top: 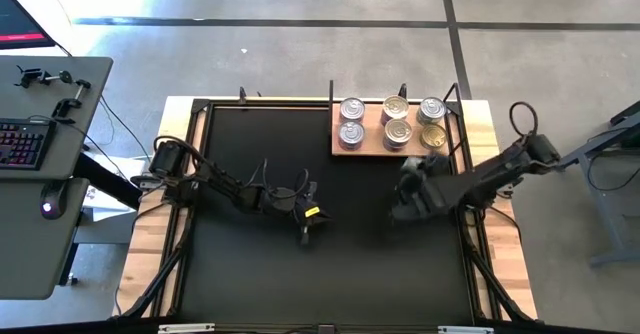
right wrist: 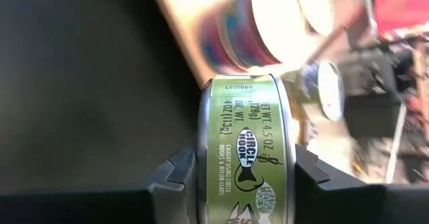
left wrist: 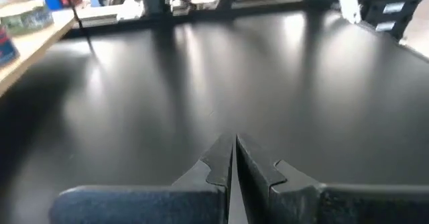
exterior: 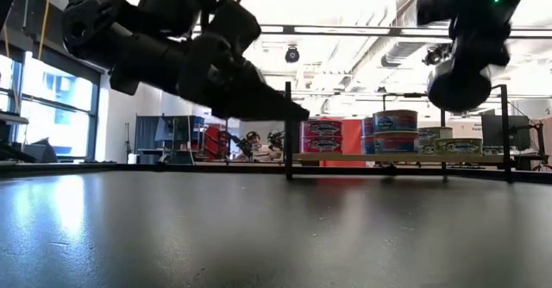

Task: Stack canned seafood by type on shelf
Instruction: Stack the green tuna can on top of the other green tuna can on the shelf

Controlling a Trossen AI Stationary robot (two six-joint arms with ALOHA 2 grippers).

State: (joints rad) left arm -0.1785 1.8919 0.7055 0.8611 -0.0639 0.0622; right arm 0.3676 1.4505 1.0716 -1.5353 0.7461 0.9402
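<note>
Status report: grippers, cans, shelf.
Right gripper shut on green-label can near shelf. Left gripper shut, empty, mid-table. More than six cans on shelf.

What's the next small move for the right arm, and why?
Probably carry the green-labelled round tin on toward the light-brown wooden shelf. The right gripper is clamped on the tin just short of the shelf edge; the like gold-topped tin sits at the nearest corner. The left gripper idles shut.

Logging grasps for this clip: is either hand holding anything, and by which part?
The right hand holds a green-labelled can, gripped across its flat ends, the label facing the camera. The left hand is shut and empty.
</note>
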